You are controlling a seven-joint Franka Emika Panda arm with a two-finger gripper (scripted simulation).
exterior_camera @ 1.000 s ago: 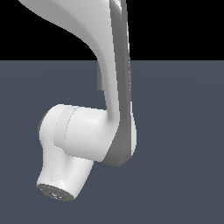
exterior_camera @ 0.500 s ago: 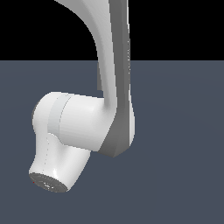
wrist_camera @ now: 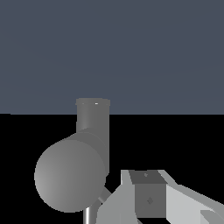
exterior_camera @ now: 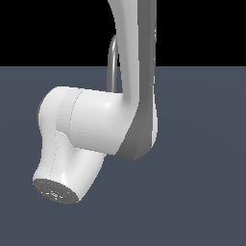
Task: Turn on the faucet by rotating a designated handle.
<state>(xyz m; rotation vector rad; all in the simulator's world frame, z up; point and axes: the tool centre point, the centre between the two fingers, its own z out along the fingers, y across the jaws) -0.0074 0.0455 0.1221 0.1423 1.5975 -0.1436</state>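
Observation:
In the exterior view the white robot arm [exterior_camera: 96, 125] fills the middle and hides almost all of the faucet. Only a thin grey arc of the spout [exterior_camera: 113, 62] shows beside the upright link. The wrist view shows the faucet [wrist_camera: 72, 175] close up as a thick grey cylinder with a rounded end and a shorter stub [wrist_camera: 92, 118] reaching the floor. A thin pale rod [wrist_camera: 105, 194], possibly the handle, sticks out between the cylinder and my gripper [wrist_camera: 148, 199]. One light-grey finger [wrist_camera: 131, 205] lies right beside that rod. Contact cannot be made out, and the jaws are cut off by the frame.
A flat blue-grey floor [exterior_camera: 202, 192] stretches all around with black background above it. The arm's bulky elbow joint [exterior_camera: 55, 190] hangs low at the exterior view's left.
The arm's lower joint has swung up and slightly toward the exterior view's left. The upright link has shifted right, uncovering the arc of the spout.

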